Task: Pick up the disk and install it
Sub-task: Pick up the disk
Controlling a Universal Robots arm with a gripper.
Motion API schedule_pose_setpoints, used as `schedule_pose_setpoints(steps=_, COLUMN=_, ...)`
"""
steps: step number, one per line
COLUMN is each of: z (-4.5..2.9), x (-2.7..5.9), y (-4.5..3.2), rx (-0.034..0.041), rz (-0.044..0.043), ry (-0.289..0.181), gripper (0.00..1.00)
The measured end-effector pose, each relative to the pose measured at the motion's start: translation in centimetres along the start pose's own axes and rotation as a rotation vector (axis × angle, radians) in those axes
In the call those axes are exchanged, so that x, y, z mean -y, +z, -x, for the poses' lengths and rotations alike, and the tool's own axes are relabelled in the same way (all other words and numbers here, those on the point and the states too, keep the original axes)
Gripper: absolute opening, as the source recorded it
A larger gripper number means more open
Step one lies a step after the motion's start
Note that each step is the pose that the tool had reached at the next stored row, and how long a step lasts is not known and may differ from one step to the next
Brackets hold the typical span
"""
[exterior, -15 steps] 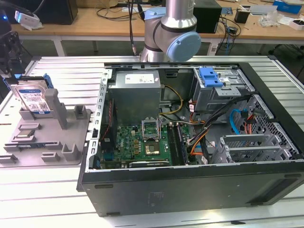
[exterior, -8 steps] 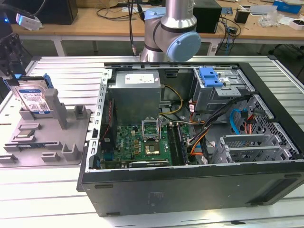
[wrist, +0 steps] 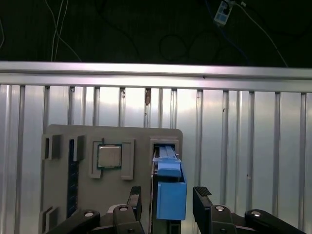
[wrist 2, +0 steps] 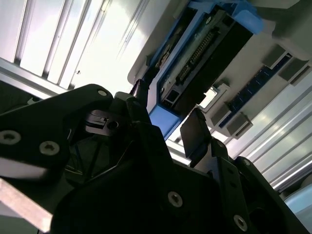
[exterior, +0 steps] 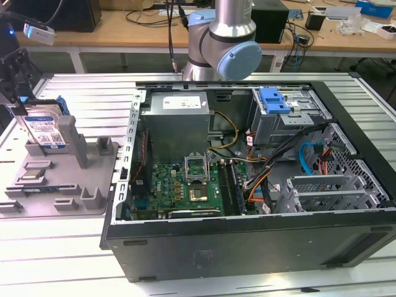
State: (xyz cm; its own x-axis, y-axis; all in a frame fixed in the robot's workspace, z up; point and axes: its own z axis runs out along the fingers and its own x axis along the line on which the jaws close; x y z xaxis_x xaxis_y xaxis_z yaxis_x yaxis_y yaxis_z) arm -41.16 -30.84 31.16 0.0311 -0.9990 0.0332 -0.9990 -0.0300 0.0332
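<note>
Ribbed aluminium surface [exterior: 68, 260], exterior view.
1. Open computer case [exterior: 247, 244], centre.
2. Grey fixture tray [exterior: 68, 189], at 9 o'clock of the case.
3. Disk [exterior: 44, 131], upright on edge in a tray slot.
4. Pincer [wrist: 168, 192], open; 2 fingers [wrist: 202, 200] straddle the disk, a gap at either side in the first wrist view.

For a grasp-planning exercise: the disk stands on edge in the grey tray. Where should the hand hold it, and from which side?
Probably from above, pinching the disk across its two broad faces near the top edge: it stands upright with its lower edge seated in the grey tray, leaving the top free. The hand straddles it, jaws open.
</note>
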Motion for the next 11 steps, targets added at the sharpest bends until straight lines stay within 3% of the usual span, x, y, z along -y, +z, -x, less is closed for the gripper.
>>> schedule_pose_setpoints(steps=11, z=0.11, x=0.04, y=0.99, rx=-0.0001, rz=0.0, ry=0.0, gripper=0.54)
